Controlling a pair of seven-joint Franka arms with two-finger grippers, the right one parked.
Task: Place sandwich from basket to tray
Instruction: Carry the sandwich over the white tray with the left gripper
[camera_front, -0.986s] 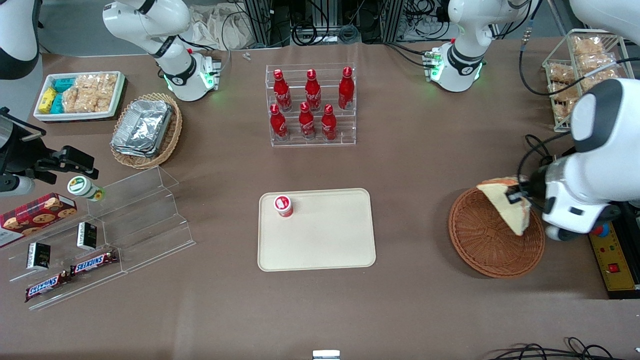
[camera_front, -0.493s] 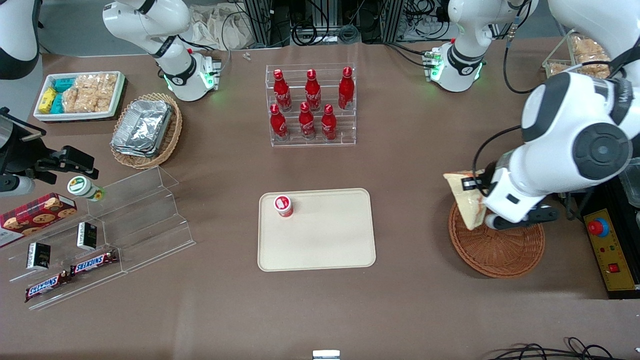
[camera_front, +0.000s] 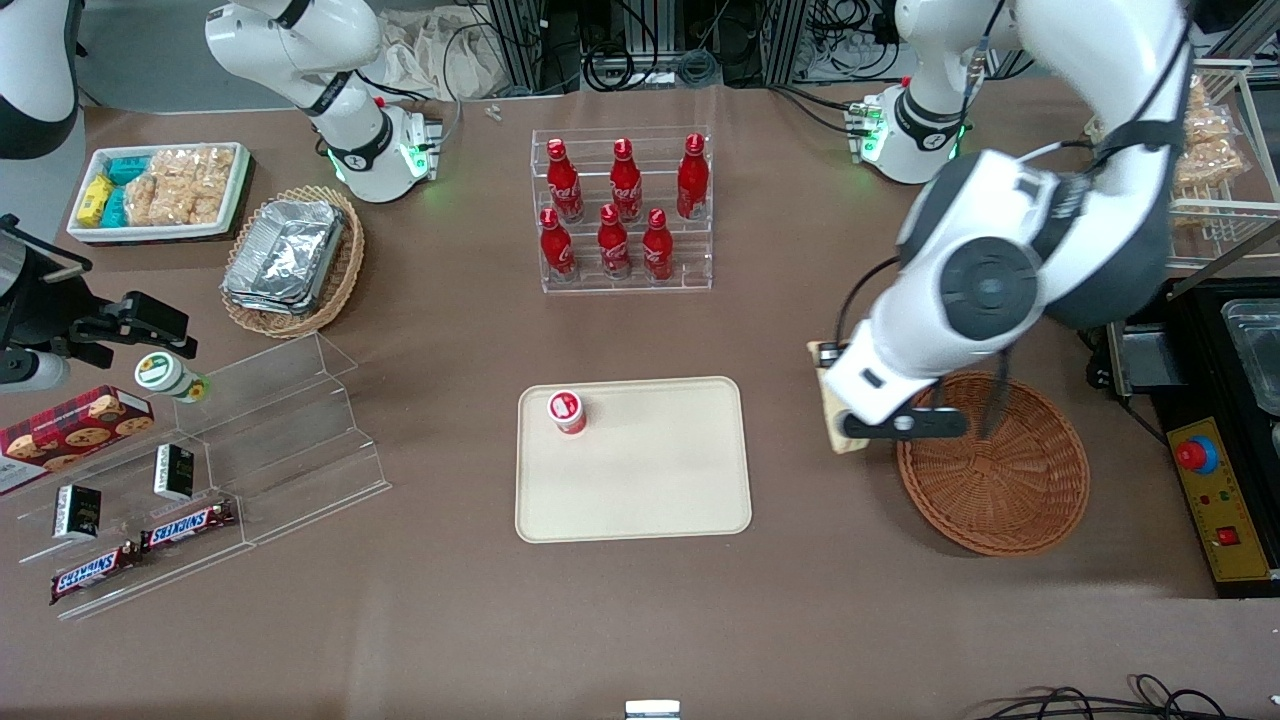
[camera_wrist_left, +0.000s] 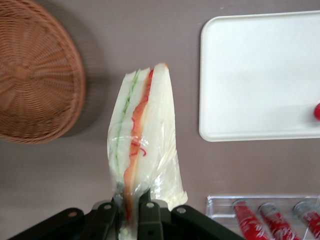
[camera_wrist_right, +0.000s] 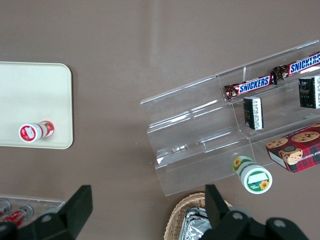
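— Wicker first, from the front: the basket (camera_front: 992, 465) sits bare near the working arm's end of the table, and the sandwich (camera_front: 829, 405) hangs over bare tabletop between the basket's rim and the tray (camera_front: 650, 490). Most of it is hidden by the arm, so only a pale corner shows.

— And the gripper (camera_front: 835, 400)?

— Its fingers are hard to make out from there. From the wrist camera the gripper (camera_wrist_left: 131, 210) is pinched narrow on one end of the sandwich (camera_wrist_left: 142, 145), bread and red-green filling pointing away from it. The basket (camera_wrist_left: 35, 75) and the tray (camera_wrist_left: 260, 75) lie to either side, neither under the wedge.

— So which step?

— The carry, I'd say: lifted out, not yet set down. A red-capped cup (camera_front: 566, 411) stands in one tray corner. The next move calls for travel over the tray's rim, a drop onto the bare part away from that cup, then letting go.
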